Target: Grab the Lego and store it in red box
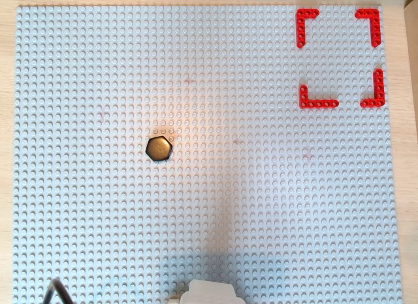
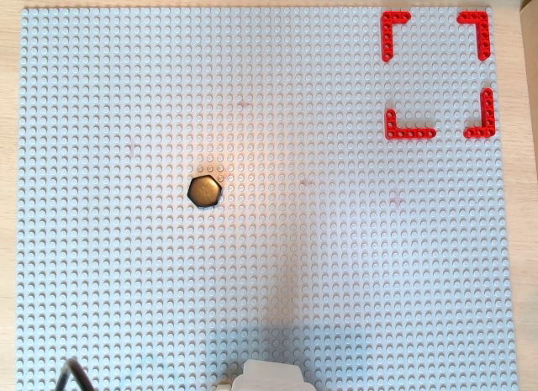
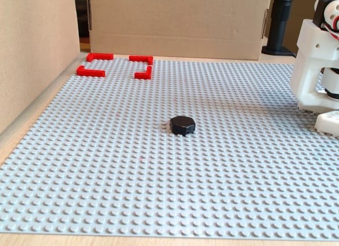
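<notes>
A small, flat, six-sided Lego (image 1: 159, 148) with a glossy bronze-black top sits alone on the grey studded baseplate (image 1: 78, 238), left of centre in both overhead views, well apart from the red box (image 1: 339, 57). The gripper is out of sight, so its opening cannot be told.

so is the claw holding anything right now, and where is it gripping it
Nothing is held as far as the views show. The small dark hexagonal Lego piece lies alone on the grey studded baseplate, nothing touching it. The claw itself is out of view; only the arm's white base shows.
</notes>
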Controlling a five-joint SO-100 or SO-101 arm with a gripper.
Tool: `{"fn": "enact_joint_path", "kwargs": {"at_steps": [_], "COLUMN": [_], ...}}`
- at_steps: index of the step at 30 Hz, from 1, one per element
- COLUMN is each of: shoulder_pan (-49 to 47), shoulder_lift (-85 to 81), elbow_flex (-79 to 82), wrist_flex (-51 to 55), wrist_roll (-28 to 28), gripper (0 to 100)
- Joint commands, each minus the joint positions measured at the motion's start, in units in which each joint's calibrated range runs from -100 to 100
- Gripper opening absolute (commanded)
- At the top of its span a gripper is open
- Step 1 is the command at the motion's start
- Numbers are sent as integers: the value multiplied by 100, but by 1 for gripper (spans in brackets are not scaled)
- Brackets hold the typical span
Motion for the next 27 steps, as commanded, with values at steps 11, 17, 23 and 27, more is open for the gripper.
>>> {"fn": "enact_joint_path", "kwargs": {"at_steps": [11,17,23,27], "shoulder_pan": [3,3,-20,-35], "shoulder_lift": [-59,-59,-34,9], "elbow_flex": [2,12,12,-134], "wrist_flex": [24,24,7,15], "wrist_roll": [16,16,-15,16], "gripper": [3,3,3,3]}}
